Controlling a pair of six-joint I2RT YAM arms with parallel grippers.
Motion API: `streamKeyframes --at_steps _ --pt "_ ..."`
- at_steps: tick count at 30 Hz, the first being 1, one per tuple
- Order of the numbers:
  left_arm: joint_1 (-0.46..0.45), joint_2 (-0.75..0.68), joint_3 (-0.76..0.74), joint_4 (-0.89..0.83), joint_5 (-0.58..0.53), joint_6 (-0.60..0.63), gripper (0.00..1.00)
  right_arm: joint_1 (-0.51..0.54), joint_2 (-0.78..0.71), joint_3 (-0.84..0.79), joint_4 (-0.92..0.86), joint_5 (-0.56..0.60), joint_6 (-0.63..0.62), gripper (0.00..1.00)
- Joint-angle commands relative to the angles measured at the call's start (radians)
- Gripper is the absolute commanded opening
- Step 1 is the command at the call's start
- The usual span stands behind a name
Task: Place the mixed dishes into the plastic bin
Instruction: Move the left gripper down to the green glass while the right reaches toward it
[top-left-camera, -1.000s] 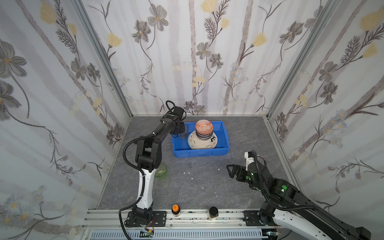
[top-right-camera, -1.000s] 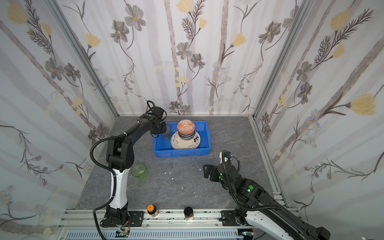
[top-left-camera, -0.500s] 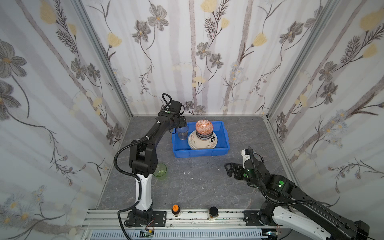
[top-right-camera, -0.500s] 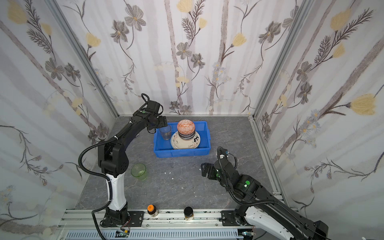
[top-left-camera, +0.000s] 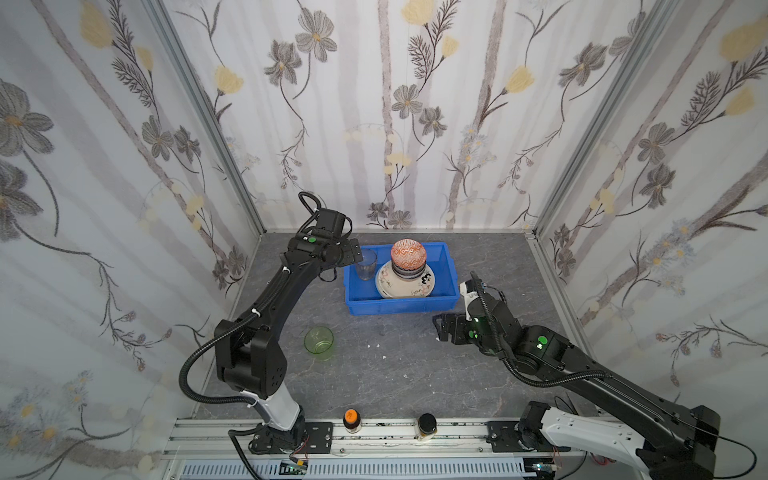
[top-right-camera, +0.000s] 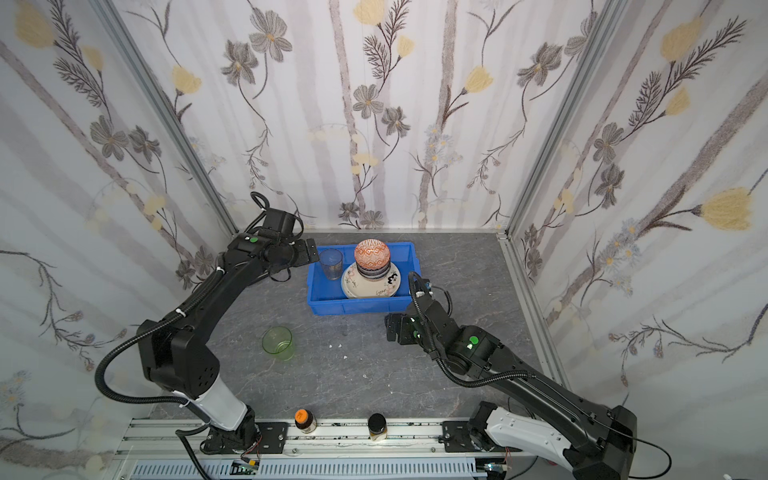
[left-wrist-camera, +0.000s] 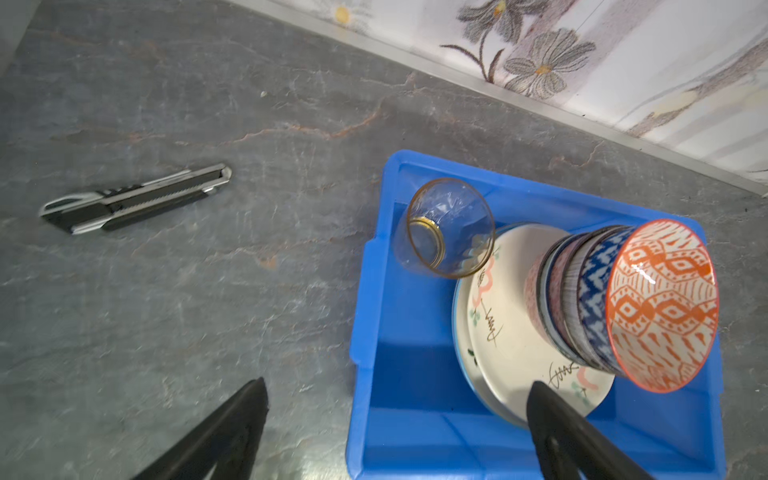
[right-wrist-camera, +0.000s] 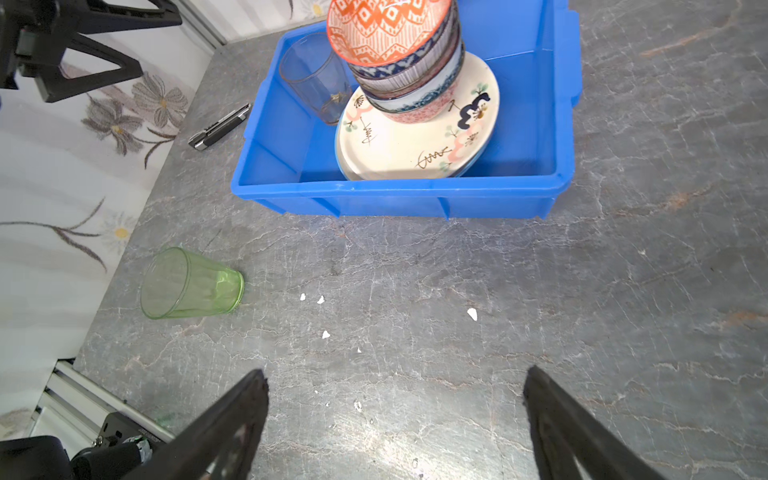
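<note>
1. Left gripper (left-wrist-camera: 397, 384) is seen released, jaws spread wide and nothing between them; one finger is shown over the table (left-wrist-camera: 174, 316), the other over the blue bin (left-wrist-camera: 374, 266).
2. Right gripper (right-wrist-camera: 395, 372) is likewise seen released and empty, held over bare table in front of the bin (right-wrist-camera: 395, 199).
3. A black and silver utility knife (left-wrist-camera: 137, 199) is shown lying on the table beside the bin only in the two wrist views (right-wrist-camera: 220, 126); in both top views that spot is covered by the left arm.
4. Two small jars, one with an orange lid (top-left-camera: 351, 417) and one with a black lid (top-left-camera: 427, 423), are shown on the front rail only in the top views.
5. Inside the bin (top-left-camera: 399, 305), a clear glass tumbler (top-left-camera: 366, 264) with a gold rim is set in the corner near the left gripper (top-left-camera: 353, 252), touching or just beside a stack of round cream plates (top-left-camera: 415, 286).
6. On the plates, a tilted stack of glazed bowls is carried, topped by an orange-and-white geometric bowl (left-wrist-camera: 663, 303) over a blue-and-white one.
7. A ribbed green glass tumbler (top-left-camera: 319, 344) is left on the grey marbled table, well apart from the bin.
8. Small white chips (right-wrist-camera: 471, 313) are scattered on the table.
9. Dark scribbled marks are painted on the top plate (right-wrist-camera: 407, 141); nothing can be read as words.
</note>
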Motion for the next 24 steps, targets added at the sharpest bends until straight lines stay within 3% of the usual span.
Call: streamKeyframes --at_steps 1,12,24 --pt "0.021 -0.106 -0.091 -0.005 -0.035 -0.036 1.00 0.025 0.073 0.073 0.020 -0.010 -0.080 0.94" --pt "0.165 -0.405 -0.339 -0.059 -0.019 -0.070 1.00 0.144 0.462 0.386 0.025 -0.098 -0.208 0.90" --pt "0.192 -0.673 -0.546 -0.201 -0.104 -0.182 1.00 0.224 0.795 0.683 -0.025 -0.223 -0.321 0.84"
